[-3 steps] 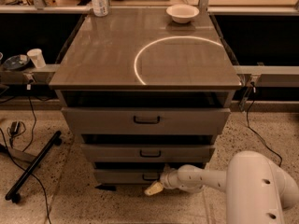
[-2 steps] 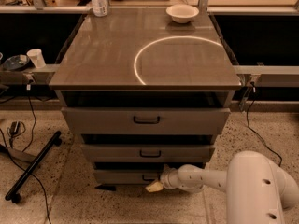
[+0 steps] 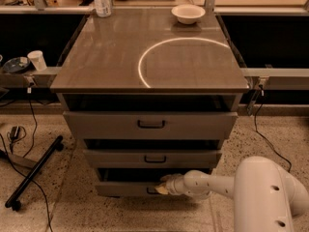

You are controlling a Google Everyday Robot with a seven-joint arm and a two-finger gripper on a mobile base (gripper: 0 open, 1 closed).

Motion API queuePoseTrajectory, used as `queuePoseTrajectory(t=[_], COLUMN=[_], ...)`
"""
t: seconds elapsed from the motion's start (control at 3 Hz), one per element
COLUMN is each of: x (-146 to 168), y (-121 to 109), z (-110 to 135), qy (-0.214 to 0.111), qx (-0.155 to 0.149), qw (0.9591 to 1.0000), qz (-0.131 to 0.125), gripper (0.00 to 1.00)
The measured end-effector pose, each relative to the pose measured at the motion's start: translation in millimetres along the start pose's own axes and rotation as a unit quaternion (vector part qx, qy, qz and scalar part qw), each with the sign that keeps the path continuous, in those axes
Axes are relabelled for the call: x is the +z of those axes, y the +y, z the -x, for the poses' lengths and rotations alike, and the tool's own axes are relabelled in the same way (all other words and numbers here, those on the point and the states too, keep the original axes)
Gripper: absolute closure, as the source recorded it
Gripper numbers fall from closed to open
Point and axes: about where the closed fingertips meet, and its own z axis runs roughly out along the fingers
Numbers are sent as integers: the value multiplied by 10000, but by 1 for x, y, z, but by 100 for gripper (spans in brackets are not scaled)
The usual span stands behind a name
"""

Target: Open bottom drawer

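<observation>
Here, your white gripper (image 3: 161, 188) at the front centre of the grey-brown metal bottom drawer (image 3: 123, 188), lowest of three, whether it grips you cannot tell, one white bowl (image 3: 188, 13), one white paper cup (image 3: 36, 60)

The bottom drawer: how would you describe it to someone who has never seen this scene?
Find the grey-brown cabinet with three drawer fronts. The bottom drawer is the lowest, under the middle drawer. It looks shortest and narrowest, and the robot's claw sits at its centre.
</observation>
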Motion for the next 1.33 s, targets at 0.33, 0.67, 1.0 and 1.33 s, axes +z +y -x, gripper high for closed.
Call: queuePoseTrajectory(t=[0.33, 0.67, 1.0, 1.33], x=[0, 0, -1, -2], y=[0, 0, 0, -1], z=[0, 0, 0, 0], qy=[0, 0, 0, 0], qx=[0, 0, 0, 0], qw=[10000, 10000, 10000, 10000], qz=[0, 1, 1, 1], gripper=[96, 100, 100, 100])
